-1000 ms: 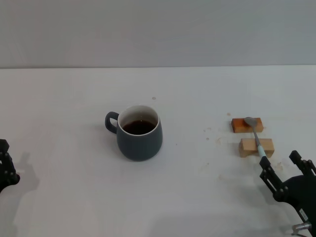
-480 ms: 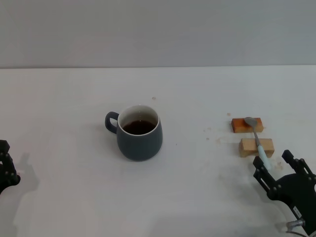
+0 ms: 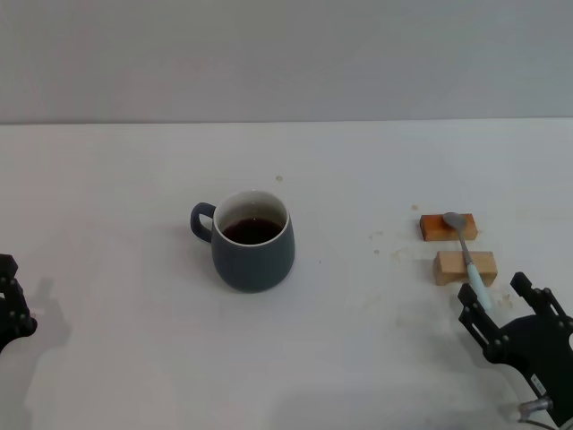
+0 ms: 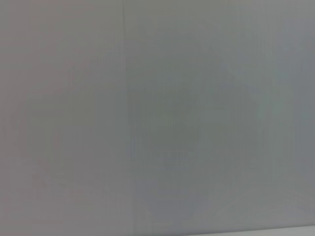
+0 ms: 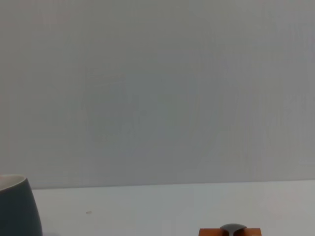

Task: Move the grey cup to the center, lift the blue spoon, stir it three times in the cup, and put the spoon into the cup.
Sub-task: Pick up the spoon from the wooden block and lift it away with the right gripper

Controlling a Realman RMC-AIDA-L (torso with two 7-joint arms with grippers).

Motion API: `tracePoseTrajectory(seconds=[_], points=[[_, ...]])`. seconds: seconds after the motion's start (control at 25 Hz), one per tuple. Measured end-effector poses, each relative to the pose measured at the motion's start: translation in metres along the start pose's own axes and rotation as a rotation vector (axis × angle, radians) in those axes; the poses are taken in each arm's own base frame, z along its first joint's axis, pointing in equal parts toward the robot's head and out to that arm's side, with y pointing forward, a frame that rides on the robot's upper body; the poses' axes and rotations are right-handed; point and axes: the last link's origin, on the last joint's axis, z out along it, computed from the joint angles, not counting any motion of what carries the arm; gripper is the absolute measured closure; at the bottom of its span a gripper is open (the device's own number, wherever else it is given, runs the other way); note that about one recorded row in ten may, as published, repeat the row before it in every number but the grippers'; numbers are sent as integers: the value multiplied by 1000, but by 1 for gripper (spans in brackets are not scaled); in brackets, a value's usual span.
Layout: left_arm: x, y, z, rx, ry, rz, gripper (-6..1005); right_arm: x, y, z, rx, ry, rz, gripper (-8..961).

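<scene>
While spoon bowl seen in right wrist view, right tool (image 3: 501, 305) spread around blue spoon (image 3: 466, 251) handle.

grey cup (image 3: 253, 247): slate-grey, brown liquid | blue spoon (image 3: 467, 253): pale-blue handle, grey bowl

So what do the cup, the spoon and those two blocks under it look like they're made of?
The grey cup looks ceramic: matte slate outside, pale glazed inner wall. The blue spoon seems to have a metal bowl, dull grey, and a pale blue handle, possibly plastic or coated. The two blocks look like bare wood, the farther one a redder tone.
</scene>
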Motion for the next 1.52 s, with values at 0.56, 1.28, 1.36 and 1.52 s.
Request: tracePoseTrajectory(seconds=[0.56,1.28,1.36,1.52], points=[[0,0,0,0,0,1,1001,2,0,1,-2,14,-1,198],[0,-1,0,0,0,2,1001,2,0,4,-6,23,9,289],[0,-1,0,0,0,2,1001,3,0,4,-7,29,8,309],[0,-1,0,0,0,2,1001,3,1,5,-9,36,7,322]])
